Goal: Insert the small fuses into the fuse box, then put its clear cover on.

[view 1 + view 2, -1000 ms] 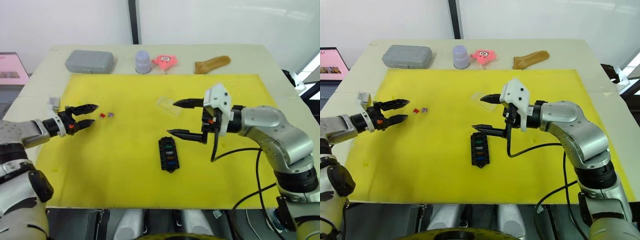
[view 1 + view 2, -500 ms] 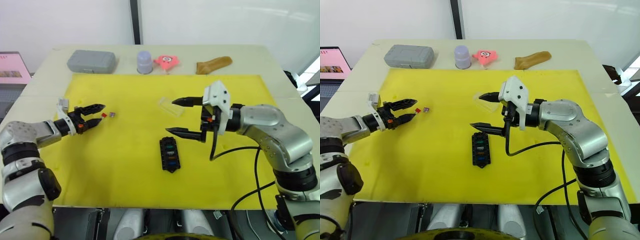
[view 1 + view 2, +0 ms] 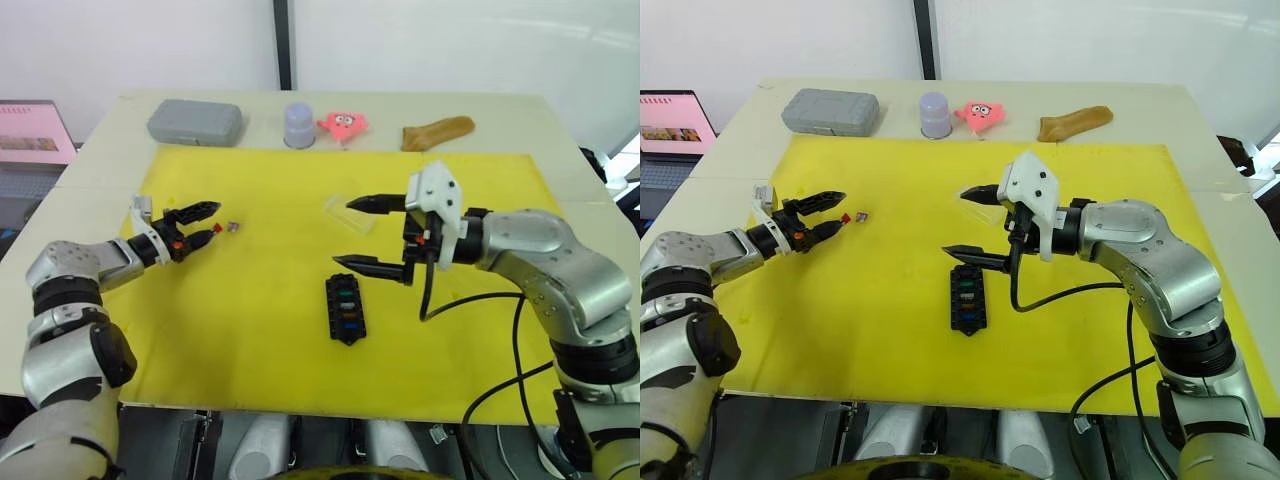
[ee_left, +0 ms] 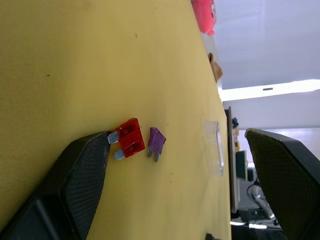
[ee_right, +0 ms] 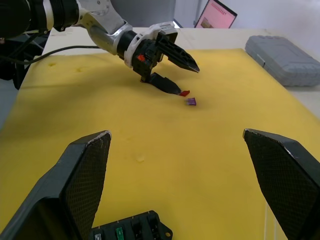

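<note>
- Left gripper [image 3: 208, 221] reaches low over the yellow mat [image 3: 250, 330] on the robot's left side, forearm nearly level, fingers parted with nothing between them.
- One left fingertip [image 4: 92, 150] is touching the red fuse [image 4: 128, 138]; the purple fuse [image 4: 156, 141] lies just beside the red one, flat on the mat.
- Right gripper [image 3: 358, 235] is held above mat centre, elbow bent outward, wrist turned so its fingers point toward the robot's left; fingers spread wide, empty.
- Fuse box [image 3: 345, 309] lies flat on the mat, just nearer the robot than the right gripper's lower finger; green, blue and amber fuses are seated in its slots.
- Clear cover [image 3: 349, 212] lies on the mat by the right gripper's upper fingertip; the fingertip is well above it, not touching.
- Along the table's far edge: grey case [image 3: 195, 122], lilac cup [image 3: 298, 124], pink star toy [image 3: 342, 124], brown piece [image 3: 437, 132].
</note>
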Action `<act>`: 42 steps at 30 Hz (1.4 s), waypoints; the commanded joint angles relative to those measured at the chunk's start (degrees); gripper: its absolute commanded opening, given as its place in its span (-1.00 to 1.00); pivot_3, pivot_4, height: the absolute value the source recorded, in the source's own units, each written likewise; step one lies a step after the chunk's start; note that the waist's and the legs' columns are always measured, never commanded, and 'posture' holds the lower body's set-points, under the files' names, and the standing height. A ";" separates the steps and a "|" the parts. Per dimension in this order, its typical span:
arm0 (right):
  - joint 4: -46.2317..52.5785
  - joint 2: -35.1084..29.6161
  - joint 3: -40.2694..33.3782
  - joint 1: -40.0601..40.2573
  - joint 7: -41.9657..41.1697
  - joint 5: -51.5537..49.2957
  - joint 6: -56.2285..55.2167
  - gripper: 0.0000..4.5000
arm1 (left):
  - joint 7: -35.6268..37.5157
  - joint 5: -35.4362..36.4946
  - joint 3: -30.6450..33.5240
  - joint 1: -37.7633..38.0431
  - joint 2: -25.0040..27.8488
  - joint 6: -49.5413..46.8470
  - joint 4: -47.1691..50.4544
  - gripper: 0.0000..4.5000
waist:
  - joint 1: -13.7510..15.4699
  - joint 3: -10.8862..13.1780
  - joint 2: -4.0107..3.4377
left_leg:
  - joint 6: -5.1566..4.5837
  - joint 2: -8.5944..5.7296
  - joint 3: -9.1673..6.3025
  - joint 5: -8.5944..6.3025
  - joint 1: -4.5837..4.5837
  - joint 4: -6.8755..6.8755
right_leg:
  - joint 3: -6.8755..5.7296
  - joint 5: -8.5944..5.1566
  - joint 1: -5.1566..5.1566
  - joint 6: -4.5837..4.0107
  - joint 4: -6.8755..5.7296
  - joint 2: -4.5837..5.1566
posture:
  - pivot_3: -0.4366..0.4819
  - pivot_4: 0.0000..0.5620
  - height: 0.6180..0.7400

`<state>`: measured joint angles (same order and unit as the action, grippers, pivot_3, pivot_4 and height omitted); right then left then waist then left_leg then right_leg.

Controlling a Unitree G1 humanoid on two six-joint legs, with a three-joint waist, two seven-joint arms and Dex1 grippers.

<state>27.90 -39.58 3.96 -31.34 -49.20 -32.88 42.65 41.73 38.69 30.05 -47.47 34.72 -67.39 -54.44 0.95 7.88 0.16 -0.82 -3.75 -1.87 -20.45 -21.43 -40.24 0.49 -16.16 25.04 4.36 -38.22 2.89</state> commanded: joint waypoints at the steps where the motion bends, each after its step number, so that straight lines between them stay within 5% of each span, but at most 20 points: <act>1: 2.37 -0.98 -1.95 -0.48 0.35 -0.92 0.11 1.00 | 0.30 -0.96 -0.87 0.15 -1.13 1.08 -1.24 0.40 | -0.08 0.00 0.00 | 0.00 0.00 0.00 0.00 -0.01 0.00 | 0.00 0.00 0.01 0.00 0.00 0.00 | -0.05 -0.47 1.00; 2: 2.37 -1.12 -2.01 -0.44 0.34 -0.88 0.20 1.00 | 0.70 -1.39 -1.42 0.33 -0.98 0.95 -1.24 0.19 | -0.14 0.00 0.00 | 0.00 -0.01 0.00 0.00 -0.01 0.00 | 0.00 0.00 0.02 0.00 0.00 0.00 | -0.05 -0.47 1.00; 10: 2.33 -2.24 -2.59 -0.06 -0.19 -2.54 1.49 1.00 | 1.53 -3.92 -2.83 0.11 -0.72 4.37 -3.05 0.19 | -0.24 0.00 0.00 | 0.00 -0.01 0.00 0.00 -0.03 0.02 | 0.00 0.00 0.07 0.00 0.00 0.00 | -0.05 -0.47 1.00; 13: 2.10 -2.71 -2.41 -0.29 -0.70 -3.02 2.03 1.00 | 2.97 -7.27 -7.46 1.28 -0.79 5.84 -1.95 -0.19 | -0.24 0.00 0.00 | 0.00 -0.01 0.01 0.00 -0.03 0.02 | 0.00 0.00 0.06 0.00 0.00 0.00 | -0.05 -0.47 1.00; 17: 2.15 -2.88 -2.40 -0.29 -0.80 -3.40 2.37 1.00 | 4.19 -8.22 -8.82 2.74 -0.60 7.42 -1.08 -0.99 | -0.36 -0.01 -0.01 | 0.00 -0.01 0.01 0.00 -0.02 0.04 | 0.00 0.00 0.06 0.00 0.00 0.00 | -0.05 -0.47 1.00; 23: 3.36 -3.50 -4.18 0.48 -0.57 -5.48 4.19 1.00 | 5.45 -2.81 -5.03 4.42 4.53 -1.04 9.31 -0.99 | -1.40 -0.03 -0.04 | 0.00 0.03 0.02 0.00 -0.03 0.07 | 0.01 0.00 0.11 0.00 0.00 -0.02 | -0.05 -0.47 1.00; 28: 3.03 -2.10 -6.79 1.02 1.37 -8.77 5.58 1.00 | 0.18 7.87 7.67 3.53 7.09 -16.28 24.50 -0.99 | -2.22 0.01 0.06 | 0.01 0.12 0.04 0.00 -0.13 0.11 | 0.02 0.00 0.24 0.00 -0.01 -0.06 | -0.05 -0.47 1.00; 31: 1.93 -0.06 -8.04 0.24 3.19 -11.80 7.18 1.00 | -3.84 12.86 12.02 2.73 4.75 -24.08 34.13 -0.99 | -2.01 0.00 0.07 | 0.01 0.15 0.04 0.00 -0.15 0.10 | 0.02 0.00 0.24 0.00 0.00 -0.08 | -0.05 -0.47 1.00; 36: 0.87 4.27 -9.39 -1.62 6.99 -17.31 9.98 1.00 | -11.03 25.84 9.74 1.68 -0.65 -25.11 44.82 -0.99 | -1.56 -0.02 0.13 | 0.01 0.12 0.03 0.00 -0.11 0.06 | 0.02 0.00 0.15 0.00 0.01 -0.06 | -0.05 -0.47 1.00; 42: -0.18 12.48 -11.78 -4.16 16.92 -25.97 13.64 1.00 | -21.50 38.83 9.39 -0.78 -13.21 -24.23 50.55 -0.99 | -2.06 -0.02 0.13 | 0.03 0.12 0.04 0.01 -0.06 0.06 | 0.01 0.00 0.17 0.00 0.00 -0.08 | -0.05 -0.47 1.00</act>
<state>27.06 -28.84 -6.13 -33.86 -35.60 -55.53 56.05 23.47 71.50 38.79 -46.88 23.59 -91.95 -5.76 -1.11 7.86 0.29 -0.79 -3.63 -1.84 -20.44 -21.48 -40.19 0.50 -16.16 25.20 4.37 -38.23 2.81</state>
